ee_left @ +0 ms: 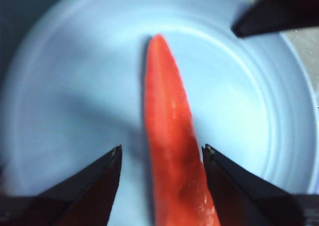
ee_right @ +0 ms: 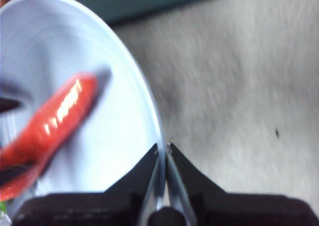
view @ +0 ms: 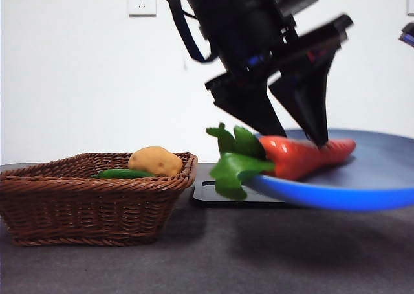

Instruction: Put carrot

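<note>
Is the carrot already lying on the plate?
Yes. The carrot lies on the blue plate, with the left gripper open around it.

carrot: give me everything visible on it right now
The carrot is a smooth, glossy orange-red toy with a tapered body and bright green leafy top. It lies on its side on the blue plate, leaves hanging past the rim, tip toward the plate's middle. The left gripper straddles its body, jaws open, a gap showing on only one side. The right gripper pinches the plate's rim, clear of the carrot.
</note>
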Controlling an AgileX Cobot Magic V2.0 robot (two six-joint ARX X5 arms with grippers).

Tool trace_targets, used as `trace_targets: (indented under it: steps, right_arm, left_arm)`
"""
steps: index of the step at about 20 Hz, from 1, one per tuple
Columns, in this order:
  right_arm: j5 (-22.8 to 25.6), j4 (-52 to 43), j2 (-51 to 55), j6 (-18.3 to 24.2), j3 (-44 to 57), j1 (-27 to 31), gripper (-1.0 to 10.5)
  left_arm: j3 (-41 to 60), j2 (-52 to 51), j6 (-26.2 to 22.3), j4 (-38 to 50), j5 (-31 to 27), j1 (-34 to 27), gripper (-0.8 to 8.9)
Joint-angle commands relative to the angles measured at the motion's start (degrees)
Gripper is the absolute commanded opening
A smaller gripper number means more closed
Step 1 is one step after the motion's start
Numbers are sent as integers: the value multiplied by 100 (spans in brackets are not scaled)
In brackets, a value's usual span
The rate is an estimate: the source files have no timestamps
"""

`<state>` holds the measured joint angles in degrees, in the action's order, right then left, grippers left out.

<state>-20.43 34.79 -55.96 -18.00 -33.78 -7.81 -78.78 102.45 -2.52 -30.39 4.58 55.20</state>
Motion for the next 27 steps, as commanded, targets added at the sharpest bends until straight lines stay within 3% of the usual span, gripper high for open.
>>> trace_targets:
  steps: [1,6,13,18,23,27]
  right_arm:
    - [-13,90,-256,-22,-70,-7,3]
    - [-20,87,-1344,22,-581,0,3]
    - [-26,42,-3703,245,-2809,177,3]
    - [-28,44,-5121,243,-4236,181,3]
    - [-15,-55,-5591,247,-4603,190,7]
    - [-7,-107,-5591,245,-4603,245,108]
  left_arm:
    - [-339,-269,-24,-68,-11,63,284]
    - [-697,-1174,-28,-581,-17,57,284]
    - [-710,-2490,-22,-1558,-9,59,283]
    - [-710,-2776,90,-2262,-11,59,283]
    - [-710,-2771,103,-2319,-13,59,283]
    - [-710,-2769,101,-2310,-11,59,283]
